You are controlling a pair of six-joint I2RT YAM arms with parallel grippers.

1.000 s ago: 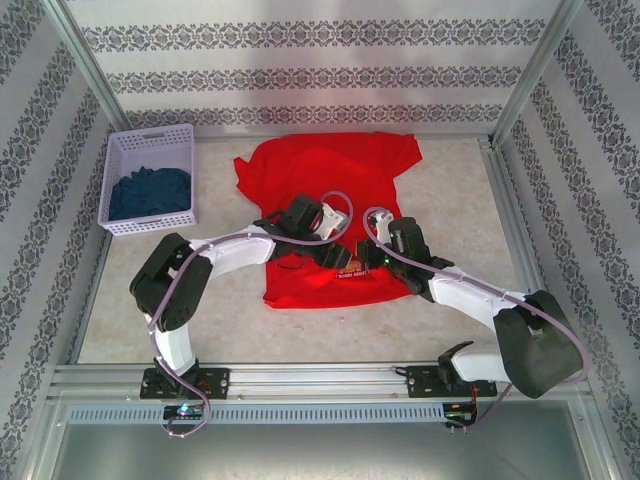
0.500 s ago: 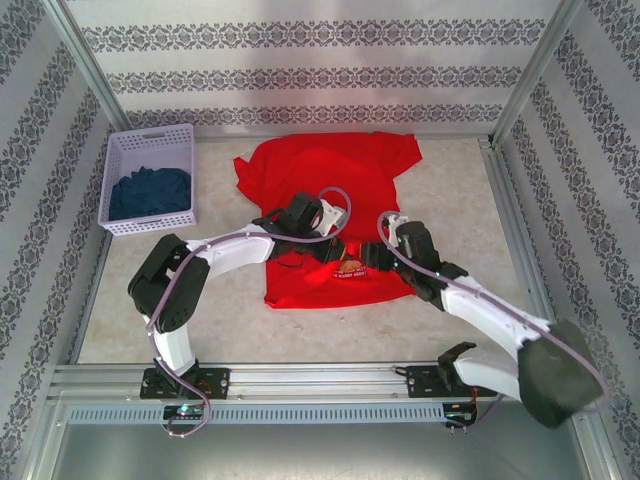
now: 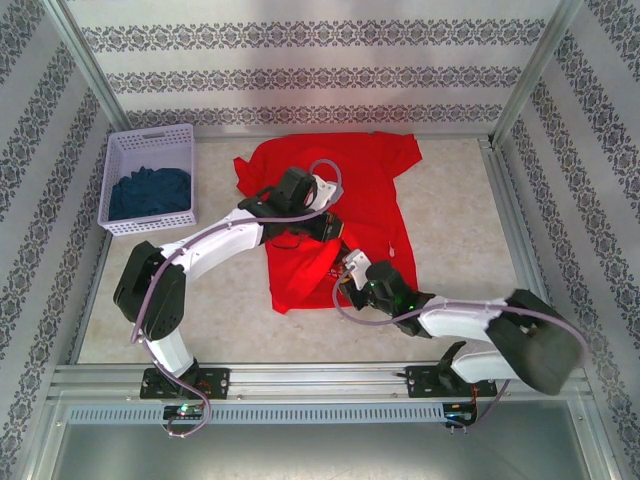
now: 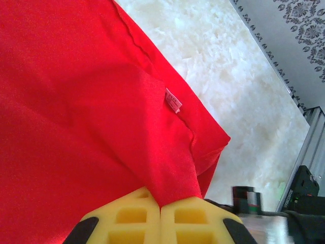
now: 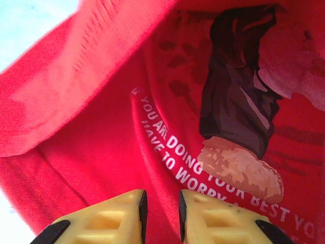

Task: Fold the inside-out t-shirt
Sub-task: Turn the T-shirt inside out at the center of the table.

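Step looks like turning the t-shirt right side out; hold the opening up with the left pinch while the right gripper reaches inside; right gripper [image 5: 160, 203] nearest, forearm low, reaching left across the table [image 3: 450, 220], jaws narrow with t-shirt [image 3: 350, 170] cloth just ahead; left gripper [image 4: 160, 202] further out, arm stretched forward, clamped on a red fold; rest of t-shirt flat beyond both.

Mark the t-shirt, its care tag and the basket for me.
t-shirt [image 3: 375, 175], top view, on its flat upper part.
care tag [image 4: 173, 99], left wrist view, on the tag's middle.
basket [image 3: 150, 132], top view, on its far rim.
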